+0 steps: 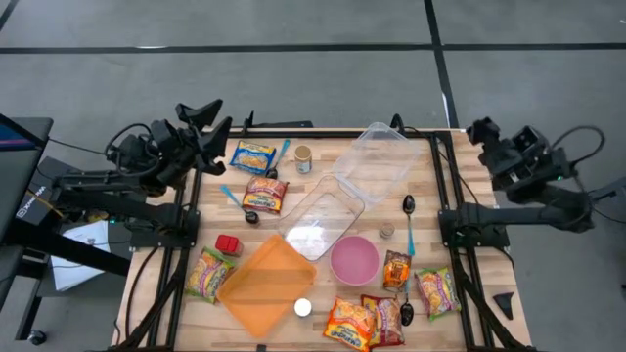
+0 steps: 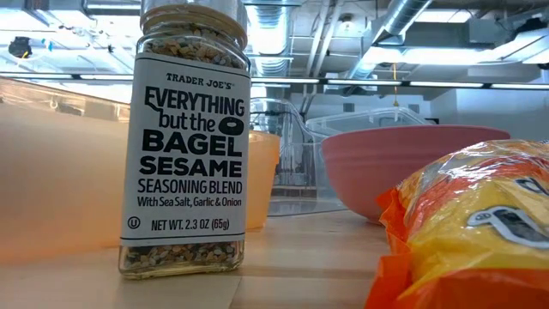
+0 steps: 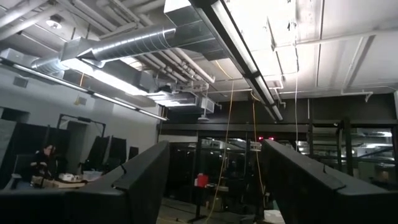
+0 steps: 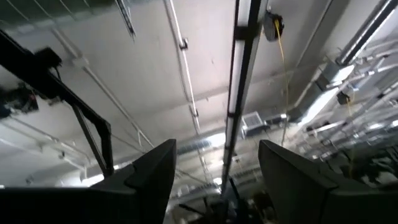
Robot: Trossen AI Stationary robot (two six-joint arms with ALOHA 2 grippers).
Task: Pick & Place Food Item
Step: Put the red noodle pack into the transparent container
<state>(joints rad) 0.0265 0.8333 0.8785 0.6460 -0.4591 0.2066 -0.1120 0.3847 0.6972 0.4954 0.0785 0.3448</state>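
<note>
Off the table's far corners, left claw (image 1: 213, 115) and right claw (image 1: 481, 130) hang released, empty.

Yellow-orange snack packets (image 1: 350, 321) lying flat, scattered around pink bowl (image 1: 354, 259)

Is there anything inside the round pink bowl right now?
No. In the high view the round pink bowl shows only its bare pink inside, with the food packets lying on the table around it.
</note>
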